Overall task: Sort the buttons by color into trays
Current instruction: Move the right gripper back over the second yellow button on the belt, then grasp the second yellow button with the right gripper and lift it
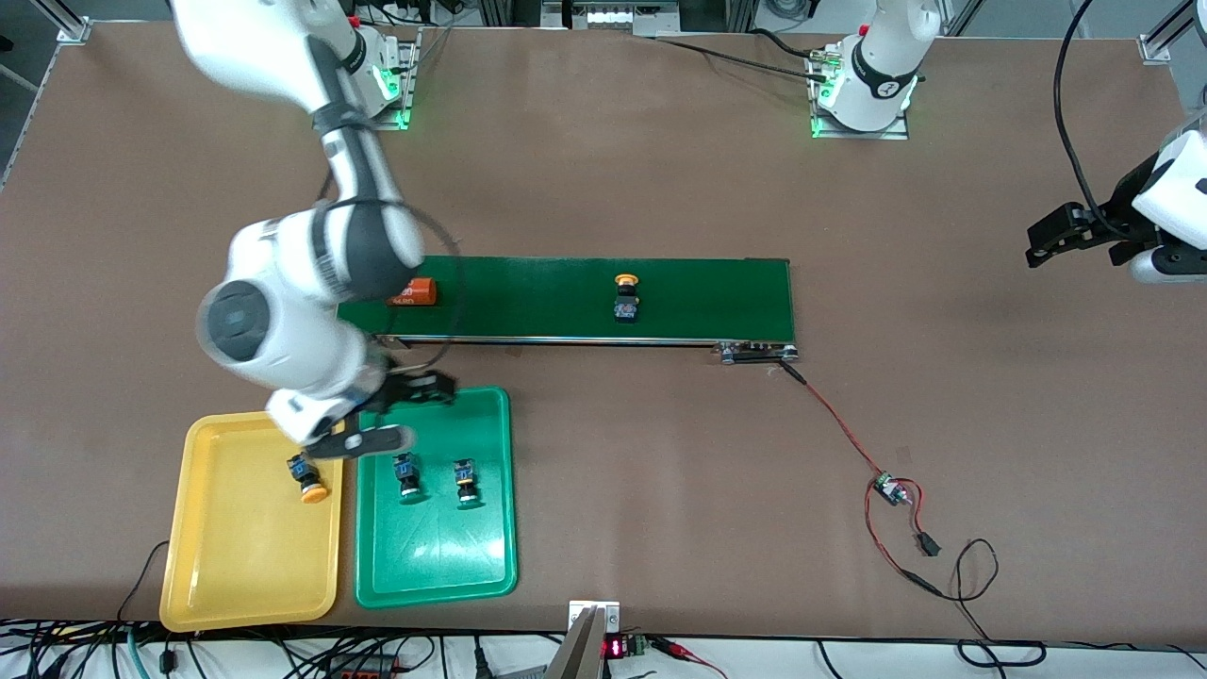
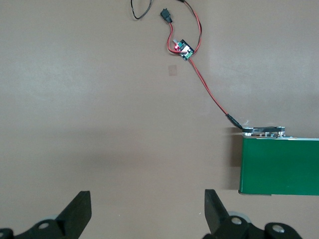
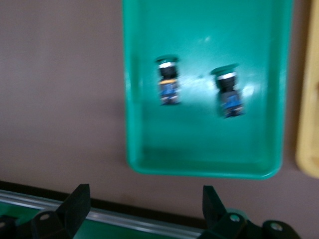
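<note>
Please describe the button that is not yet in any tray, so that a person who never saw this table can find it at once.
Look for the long dark-green conveyor belt across the middle of the table. One button sits on it, a small black-and-blue block with a yellow-orange cap. The only other thing on the belt is a bigger orange cylinder, toward the right arm's end.

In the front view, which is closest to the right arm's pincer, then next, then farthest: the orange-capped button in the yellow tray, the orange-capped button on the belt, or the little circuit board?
The right pincer hangs over the trays' adjoining edges.
1. Button in the yellow tray: just under the pincer.
2. Button on the belt: mid-belt, farther from the front camera.
3. Circuit board: toward the left arm's end of the table.
</note>
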### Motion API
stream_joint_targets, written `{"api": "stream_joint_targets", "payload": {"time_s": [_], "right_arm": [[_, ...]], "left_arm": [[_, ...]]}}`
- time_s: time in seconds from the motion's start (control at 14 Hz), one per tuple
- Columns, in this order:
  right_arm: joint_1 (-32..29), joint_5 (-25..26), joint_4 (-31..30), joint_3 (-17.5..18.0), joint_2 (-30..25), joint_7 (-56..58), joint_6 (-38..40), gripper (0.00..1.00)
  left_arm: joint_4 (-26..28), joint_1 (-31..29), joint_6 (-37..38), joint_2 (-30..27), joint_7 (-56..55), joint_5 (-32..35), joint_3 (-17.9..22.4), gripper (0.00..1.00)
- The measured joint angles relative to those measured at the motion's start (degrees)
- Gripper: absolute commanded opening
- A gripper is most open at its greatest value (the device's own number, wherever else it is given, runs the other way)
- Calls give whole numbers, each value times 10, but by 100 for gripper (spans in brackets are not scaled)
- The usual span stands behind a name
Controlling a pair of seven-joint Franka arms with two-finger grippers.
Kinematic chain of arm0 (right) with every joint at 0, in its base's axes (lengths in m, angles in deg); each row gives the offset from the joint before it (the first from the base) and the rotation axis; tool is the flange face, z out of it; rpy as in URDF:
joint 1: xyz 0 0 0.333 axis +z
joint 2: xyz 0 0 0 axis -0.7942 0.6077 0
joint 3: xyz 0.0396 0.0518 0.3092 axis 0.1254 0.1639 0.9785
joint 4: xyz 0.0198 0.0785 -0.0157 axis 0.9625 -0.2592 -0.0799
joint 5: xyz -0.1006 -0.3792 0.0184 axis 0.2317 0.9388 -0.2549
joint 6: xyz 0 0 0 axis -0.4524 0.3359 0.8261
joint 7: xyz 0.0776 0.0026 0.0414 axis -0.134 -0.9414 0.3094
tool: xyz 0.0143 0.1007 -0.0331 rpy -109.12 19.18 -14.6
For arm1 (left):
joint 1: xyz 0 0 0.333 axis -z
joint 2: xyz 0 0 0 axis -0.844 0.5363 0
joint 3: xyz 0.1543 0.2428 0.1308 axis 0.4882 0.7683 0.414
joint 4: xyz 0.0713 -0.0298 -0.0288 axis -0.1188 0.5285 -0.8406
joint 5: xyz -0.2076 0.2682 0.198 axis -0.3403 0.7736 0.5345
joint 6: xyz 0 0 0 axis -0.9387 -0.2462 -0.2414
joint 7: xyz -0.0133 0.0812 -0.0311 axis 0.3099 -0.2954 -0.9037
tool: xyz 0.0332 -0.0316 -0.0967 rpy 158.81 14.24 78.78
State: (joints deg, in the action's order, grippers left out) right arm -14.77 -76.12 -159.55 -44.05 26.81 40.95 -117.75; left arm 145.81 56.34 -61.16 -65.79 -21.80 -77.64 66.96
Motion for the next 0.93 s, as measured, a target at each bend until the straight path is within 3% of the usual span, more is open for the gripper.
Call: {"api": "stream_joint_targets", "payload": {"time_s": [0.36, 0.93], "right_arm": [[121, 1, -17, 1, 1, -146, 20, 100], [233, 26, -72, 0, 2, -278, 45, 100]], "left_arm": [[0, 0, 0, 0, 0, 0, 0, 100], [0, 0, 0, 0, 0, 0, 0, 100]]}}
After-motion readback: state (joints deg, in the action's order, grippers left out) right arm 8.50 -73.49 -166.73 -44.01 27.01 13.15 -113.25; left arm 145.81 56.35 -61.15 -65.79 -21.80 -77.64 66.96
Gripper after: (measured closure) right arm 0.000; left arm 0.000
